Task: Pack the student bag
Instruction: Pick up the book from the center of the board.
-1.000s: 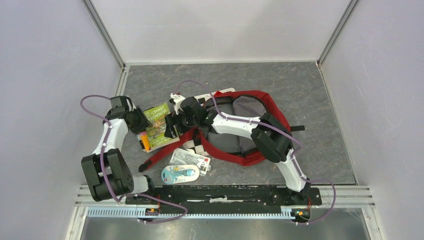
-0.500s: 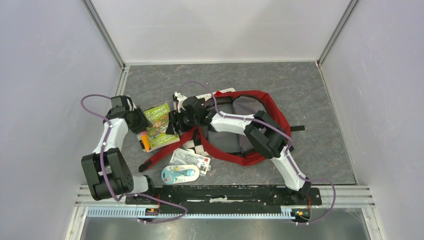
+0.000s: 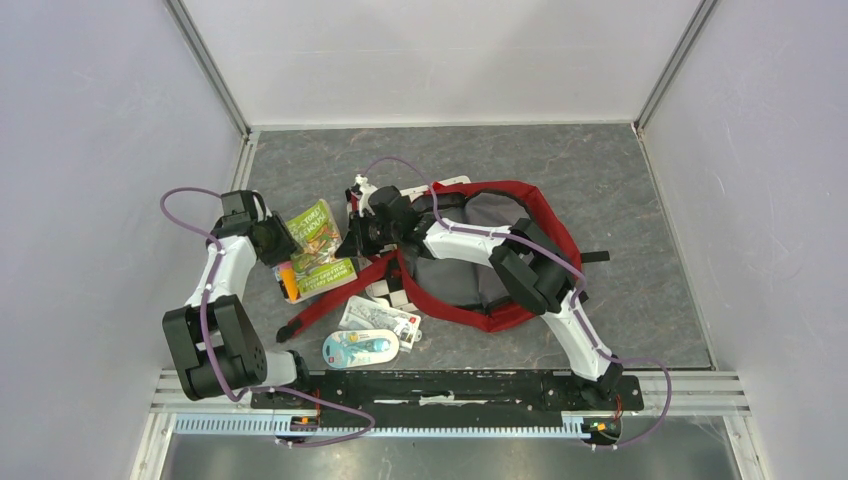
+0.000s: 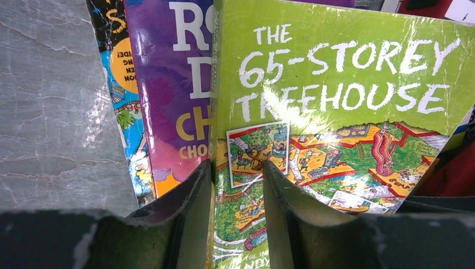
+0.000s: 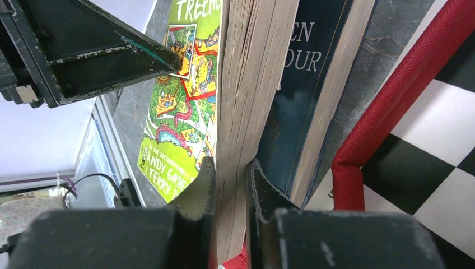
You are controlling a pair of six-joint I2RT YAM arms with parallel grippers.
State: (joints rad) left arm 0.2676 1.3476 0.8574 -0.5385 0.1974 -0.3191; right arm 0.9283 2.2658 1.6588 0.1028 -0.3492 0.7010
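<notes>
Three pale walls (image 3: 450, 60) close in a grey marbled counter (image 3: 620, 200), where the student bag (image 3: 545, 215) lies open just right of centre. The left gripper (image 4: 238, 168) and right gripper (image 5: 231, 162) each pinch a green book (image 4: 347, 84) titled "THE 65-STOREY TREEHOUSE"; a purple book (image 4: 173, 84) beside it shows "CHO", a navy book (image 5: 302, 84) "OUR".

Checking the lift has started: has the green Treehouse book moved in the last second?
Yes. The green book has tipped a little, its top slightly nearer the back wall.
</notes>
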